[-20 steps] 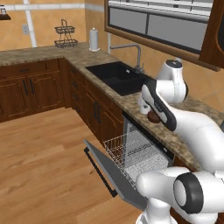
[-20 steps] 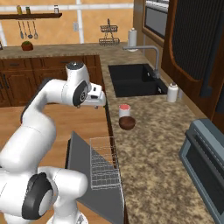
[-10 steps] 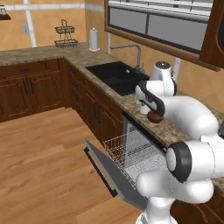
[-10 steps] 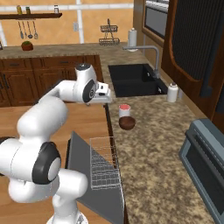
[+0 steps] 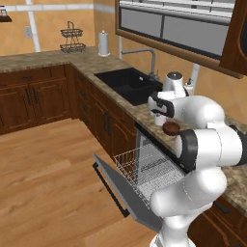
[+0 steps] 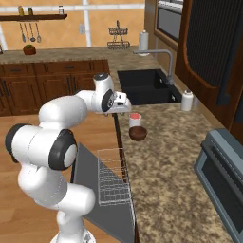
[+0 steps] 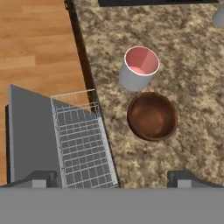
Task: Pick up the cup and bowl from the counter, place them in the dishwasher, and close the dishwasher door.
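The white cup (image 7: 139,68) with its pink inside stands upright on the speckled counter (image 7: 194,65), close to the front edge. The dark reddish-brown bowl (image 7: 152,116) sits right beside it. My gripper (image 7: 113,179) hovers open and empty above them, over the counter's front edge, with fingertips (image 7: 183,178) spread wide. From the right base, the gripper (image 6: 122,107) hangs just left of the cup (image 6: 135,120) and bowl (image 6: 138,134). The dishwasher door (image 6: 90,190) lies dropped open, and the white wire rack (image 6: 113,178) is pulled out over it. From the left base, the bowl (image 5: 171,128) shows beside my arm.
A black sink (image 6: 144,85) with a faucet lies beyond the cup. A white soap dispenser (image 6: 188,100) stands at the back of the counter. A grey microwave (image 6: 223,175) sits at the near right. Wooden floor (image 5: 48,169) spreads left of the open door.
The arm has swung toward the counter, bringing the hand from over the floor side to just beside the cup. Cup, bowl and dishwasher door have stayed put.
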